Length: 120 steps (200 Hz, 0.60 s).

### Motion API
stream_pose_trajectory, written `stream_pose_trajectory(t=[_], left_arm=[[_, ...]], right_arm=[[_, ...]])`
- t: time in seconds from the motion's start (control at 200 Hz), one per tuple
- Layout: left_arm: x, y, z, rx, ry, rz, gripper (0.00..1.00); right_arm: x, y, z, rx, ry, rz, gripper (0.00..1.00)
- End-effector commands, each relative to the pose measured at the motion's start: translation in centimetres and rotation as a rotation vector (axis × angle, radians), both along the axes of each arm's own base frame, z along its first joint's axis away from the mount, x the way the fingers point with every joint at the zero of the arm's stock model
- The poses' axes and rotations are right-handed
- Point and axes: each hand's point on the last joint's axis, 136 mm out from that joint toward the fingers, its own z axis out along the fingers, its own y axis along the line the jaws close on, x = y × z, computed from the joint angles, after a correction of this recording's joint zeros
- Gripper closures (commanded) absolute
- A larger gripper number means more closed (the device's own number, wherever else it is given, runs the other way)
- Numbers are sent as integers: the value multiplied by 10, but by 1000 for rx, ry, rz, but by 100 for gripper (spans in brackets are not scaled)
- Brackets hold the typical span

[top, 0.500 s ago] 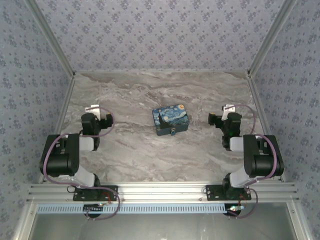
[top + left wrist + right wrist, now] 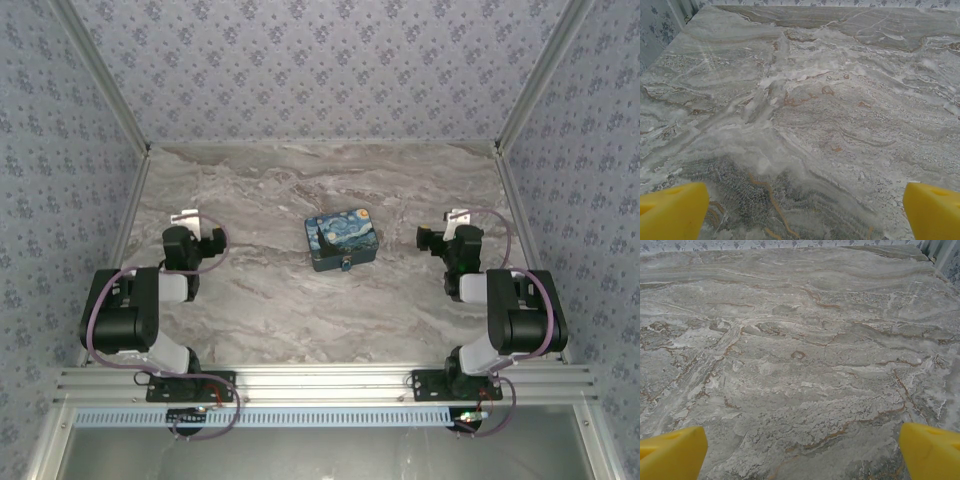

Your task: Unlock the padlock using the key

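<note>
A small box (image 2: 342, 236) printed with a blue-and-yellow starry night sits near the middle of the grey marbled desk (image 2: 260, 190), its lid apparently shut. Floral-patterned walls (image 2: 320, 70) close the far, left and right sides.

I'm seeing the box (image 2: 340, 238) wearing a swirling blue-and-yellow starry-night print, the padlock (image 2: 344, 265) on its near face showing blue-teal; around the box the table (image 2: 270, 300) is showing grey-white marble with brownish veins, and my fingertips (image 2: 670, 212) are showing yellow
</note>
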Motion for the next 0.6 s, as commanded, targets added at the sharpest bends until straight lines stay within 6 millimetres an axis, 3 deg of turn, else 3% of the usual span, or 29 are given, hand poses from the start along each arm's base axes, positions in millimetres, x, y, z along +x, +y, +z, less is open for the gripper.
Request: stream_pose_trajectory(t=[0.0, 0.325, 0.485, 0.595], left_arm=[[5, -1, 8, 3, -20, -3, 1], [2, 8, 13, -6, -34, 48, 0], [-6, 17, 51, 1, -42, 107, 0], [-8, 20, 94, -83, -116, 155, 0]], right_arm=[[2, 0, 3, -8, -12, 8, 0], [2, -3, 7, -6, -20, -9, 0], [-5, -15, 44, 2, -8, -82, 0], [-13, -9, 58, 35, 106, -66, 0]])
